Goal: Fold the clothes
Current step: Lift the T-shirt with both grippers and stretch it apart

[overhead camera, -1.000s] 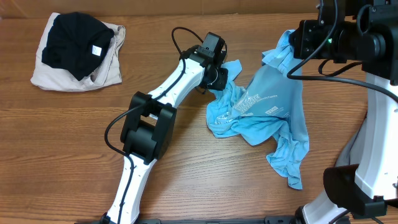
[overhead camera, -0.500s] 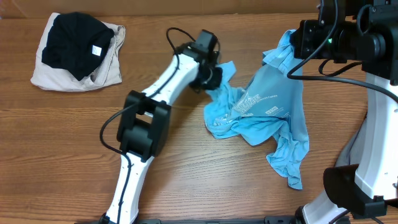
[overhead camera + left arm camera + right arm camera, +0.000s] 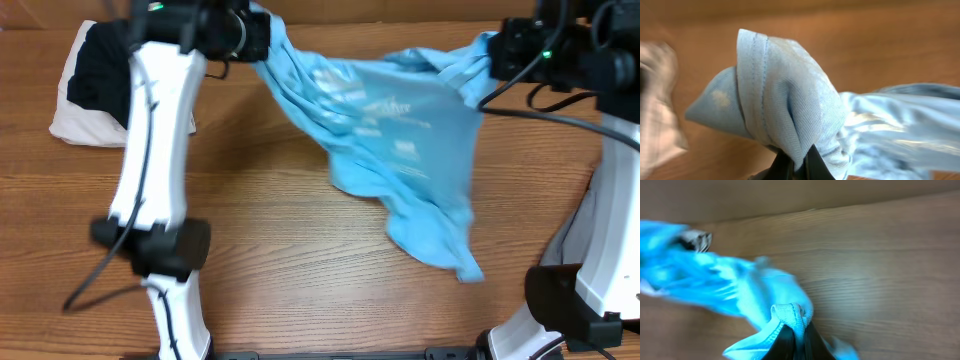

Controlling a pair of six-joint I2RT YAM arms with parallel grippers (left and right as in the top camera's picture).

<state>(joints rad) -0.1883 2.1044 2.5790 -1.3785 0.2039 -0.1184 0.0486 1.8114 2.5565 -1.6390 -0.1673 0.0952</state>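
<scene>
The sky-blue T-shirt (image 3: 400, 140) with white lettering hangs stretched between both grippers above the table, its lower end trailing down toward the front right. At the far left, my left gripper (image 3: 255, 40) is shut on one bunched edge of the shirt. In the left wrist view the ribbed blue cloth (image 3: 785, 100) is pinched between the dark fingers of the left gripper (image 3: 797, 167). My right gripper (image 3: 492, 55), at the far right, is shut on another edge. In the right wrist view a stitched hem (image 3: 790, 314) is clamped in the right gripper (image 3: 796, 337).
A black garment (image 3: 95, 75) lies on a beige one (image 3: 80, 125) at the table's far left corner, partly hidden behind the raised left arm (image 3: 150, 150). The right arm's base (image 3: 590, 290) stands at the front edge. Bare wooden tabletop (image 3: 300, 270) lies below the shirt.
My left arm has swung up and to the left with the shirt's edge in its jaws. The shirt has come off the table and spread out between the grippers.
</scene>
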